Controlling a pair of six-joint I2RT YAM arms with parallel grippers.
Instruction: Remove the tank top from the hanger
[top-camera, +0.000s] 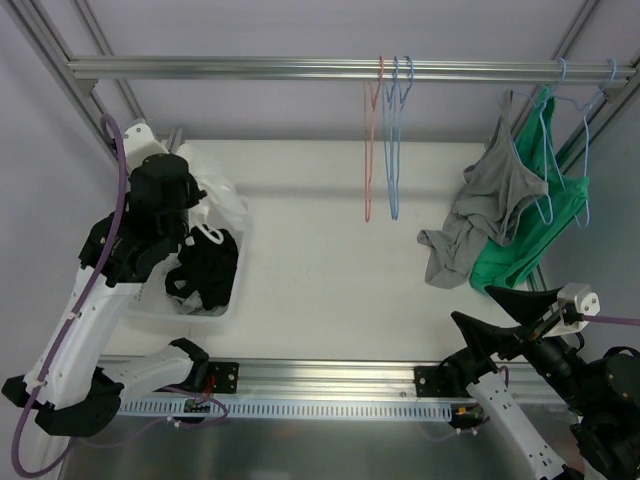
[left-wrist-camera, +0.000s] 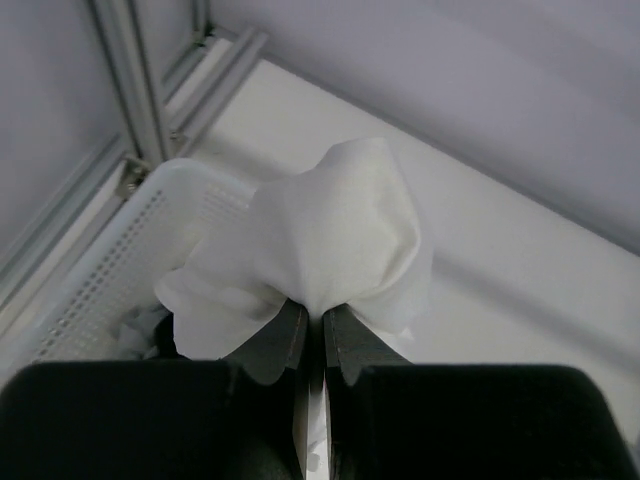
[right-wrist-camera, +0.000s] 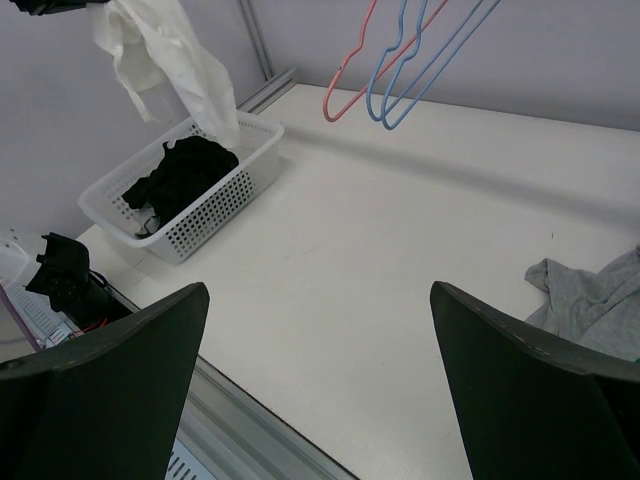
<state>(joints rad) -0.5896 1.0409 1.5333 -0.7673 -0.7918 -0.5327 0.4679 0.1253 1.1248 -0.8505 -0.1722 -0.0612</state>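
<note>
I count three empty hangers mid-rail: one pink hanger (top-camera: 368, 150) and two blue hangers (top-camera: 396, 140). Two light-blue hangers (top-camera: 546, 150) at right carry a grey tank top (top-camera: 490, 200) and a green tank top (top-camera: 515, 258). My left gripper (left-wrist-camera: 312, 325) is clenched on one white tank top (left-wrist-camera: 340, 230), off any hanger and above the basket (right-wrist-camera: 210, 205), which holds one black garment (top-camera: 205, 265). My right gripper (right-wrist-camera: 320, 290) is spread wide and empty over the table (top-camera: 330, 260).

the top external view looks steeply down from above and behind the arm bases, taking in the whole table (top-camera: 330, 250). the left wrist view sits right behind the left gripper (left-wrist-camera: 312, 335), close on the white garment (left-wrist-camera: 340, 230) and basket (left-wrist-camera: 110, 260) — both also show, from far across the table, in the right wrist view, which looks out low through the right gripper (right-wrist-camera: 318, 295).
</note>
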